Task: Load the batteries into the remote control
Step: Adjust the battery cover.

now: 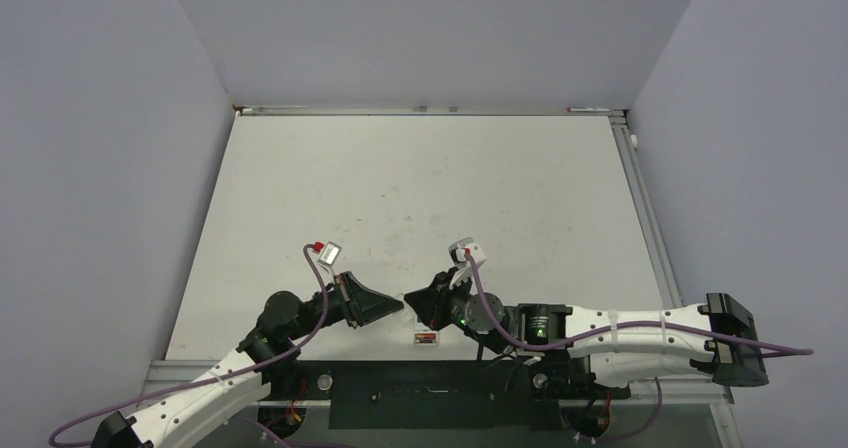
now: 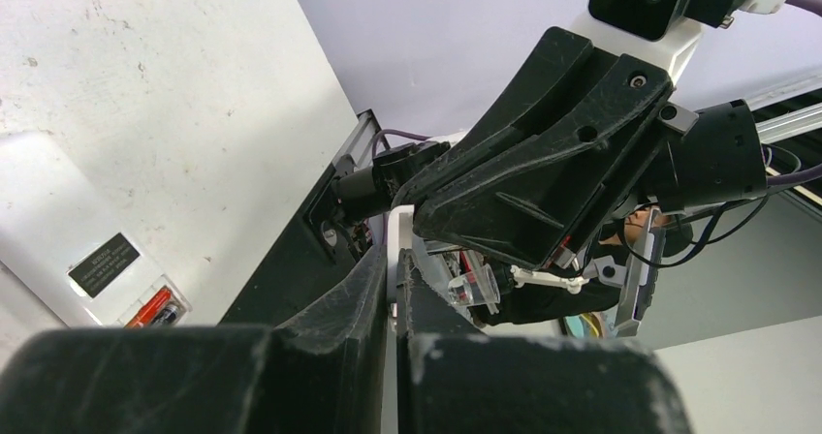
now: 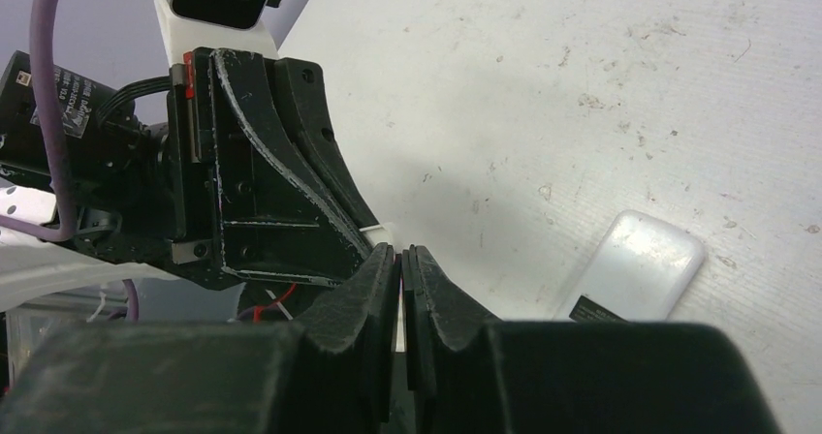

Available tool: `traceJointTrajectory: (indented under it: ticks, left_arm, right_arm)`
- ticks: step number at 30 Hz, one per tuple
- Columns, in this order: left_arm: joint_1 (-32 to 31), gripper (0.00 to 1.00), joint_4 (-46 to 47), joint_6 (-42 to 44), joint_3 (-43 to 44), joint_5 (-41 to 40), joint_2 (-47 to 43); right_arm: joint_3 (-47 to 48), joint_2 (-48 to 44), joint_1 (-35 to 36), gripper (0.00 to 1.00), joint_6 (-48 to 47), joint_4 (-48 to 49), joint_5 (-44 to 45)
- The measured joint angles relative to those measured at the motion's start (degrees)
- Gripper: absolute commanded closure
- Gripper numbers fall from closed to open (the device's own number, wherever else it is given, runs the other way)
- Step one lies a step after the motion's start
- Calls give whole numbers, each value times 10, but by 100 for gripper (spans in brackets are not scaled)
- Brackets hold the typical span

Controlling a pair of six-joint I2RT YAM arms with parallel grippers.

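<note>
The remote control (image 1: 427,338) lies back-up on the table just below where the two grippers meet; it is white with a black label. In the left wrist view the remote control (image 2: 68,231) shows red and dark parts at its near end (image 2: 155,306). I cannot make out the batteries as separate things. My left gripper (image 1: 398,305) and right gripper (image 1: 410,301) meet tip to tip above the table. A thin white piece (image 2: 401,231) runs between the shut jaws of the left gripper (image 2: 395,260). The same white piece (image 3: 381,232) reaches into the shut right gripper (image 3: 400,252).
The remote control (image 3: 640,264) sits right of the right gripper's fingers on scuffed white table (image 3: 582,85). The black base rail (image 1: 430,398) runs along the near edge. Grey walls stand on the left, right and back.
</note>
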Motion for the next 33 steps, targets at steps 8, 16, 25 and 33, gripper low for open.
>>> traceJointTrajectory:
  ticks: [8,16,25,33]
  left_arm:
    - [0,100,-10,1,0,2,-14]
    - [0,100,-31,11,12,9,-23]
    - [0,100,-21,19,30,54,-8]
    - [0,100,-9,20,37,86,-4]
  right_arm:
    - [3,-1,3,65,-4,-9,-7]
    - [19,-18,3,63,-4,-46,-31]
    - [19,-48,3,64,-10,-90,-91]
    - [29,-51,2,78,-24,-96,-160]
